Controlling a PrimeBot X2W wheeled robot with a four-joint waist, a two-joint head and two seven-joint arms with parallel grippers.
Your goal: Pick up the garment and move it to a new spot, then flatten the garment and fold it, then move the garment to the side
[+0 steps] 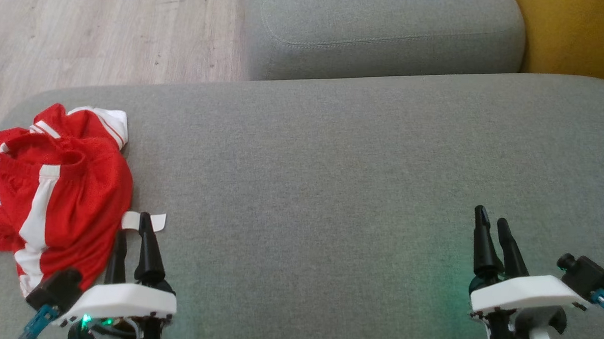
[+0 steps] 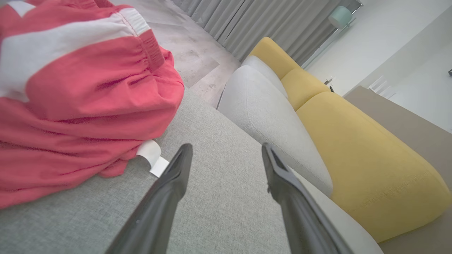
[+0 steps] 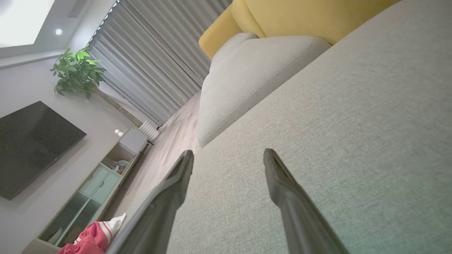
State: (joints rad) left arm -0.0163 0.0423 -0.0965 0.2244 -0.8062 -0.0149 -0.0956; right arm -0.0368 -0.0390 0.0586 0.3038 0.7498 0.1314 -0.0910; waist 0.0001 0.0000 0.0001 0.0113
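- Head view: the garment (image 1: 56, 189), red with white stripes, lies crumpled at the left end of the big grey cushion (image 1: 332, 166), close to that cushion's left edge.
- The left fingers (image 1: 148, 249) stand apart and empty over the cushion's near-left part, just beside the garment's hem, with their tips by its white tag (image 1: 158, 221).
- The right fingers (image 1: 482, 238) are likewise apart and empty over the cushion's near-right part, well apart from the garment.
- Judged from this, the first step is in hand: the pick-up has not begun.
- The next move probably calls for the left fingers to shift over a bunched fold, descend and close. The cloth looks loose, so a shallow bite on the hem could slip.
- Count: one garment, one white tag, two pairs of fingers, two grey cushions counting the farther one (image 1: 379, 30).
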